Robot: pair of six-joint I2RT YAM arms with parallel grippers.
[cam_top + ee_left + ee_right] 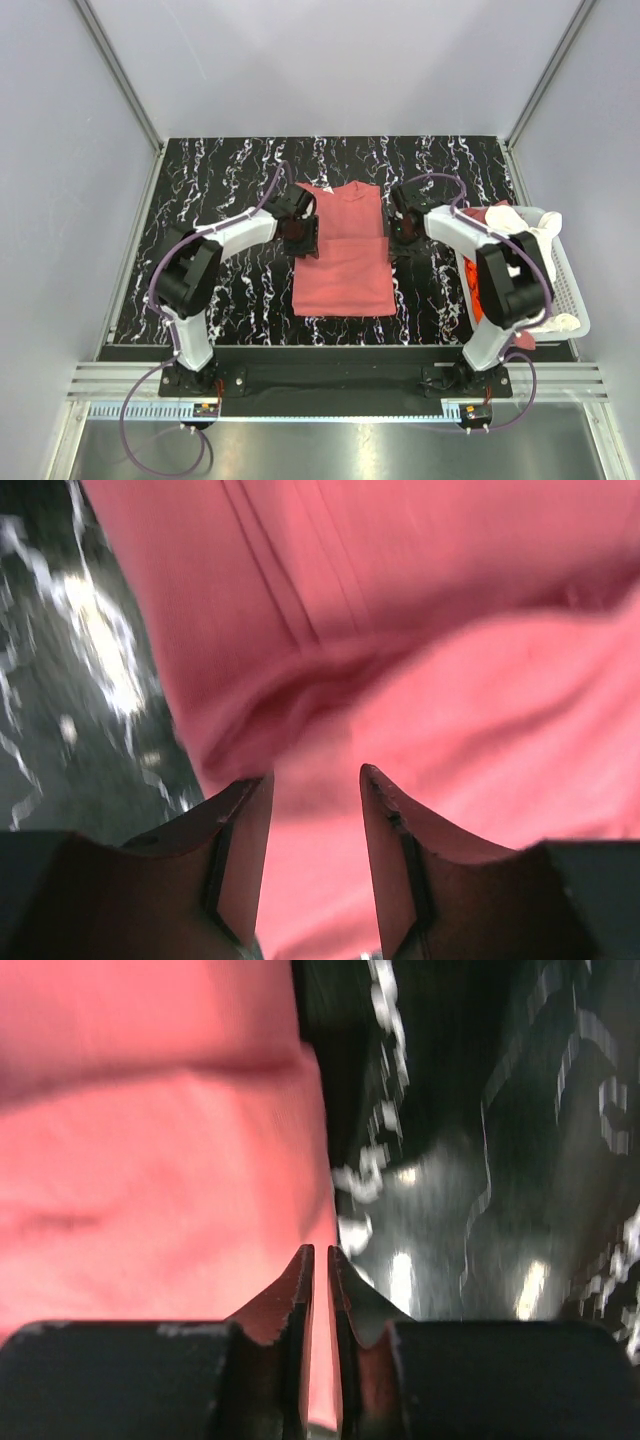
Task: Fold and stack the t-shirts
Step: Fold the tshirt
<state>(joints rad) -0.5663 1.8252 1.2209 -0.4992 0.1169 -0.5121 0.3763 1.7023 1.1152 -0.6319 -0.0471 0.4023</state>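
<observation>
T-shirt (342, 270), pink and folded, lies centred on the black marbled table (230, 170), long axis running near to far. Left gripper (315, 780) gapes at its left edge; right gripper (320, 1252) nearly closed, grip unclear. White walls (330, 60) beyond.

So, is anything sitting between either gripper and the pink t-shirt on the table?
Nothing visible does. The left gripper hangs at the left edge of the pink t-shirt with jaws apart over the cloth, the right gripper at its right edge with jaws almost together. The basket stands off to the right.
</observation>
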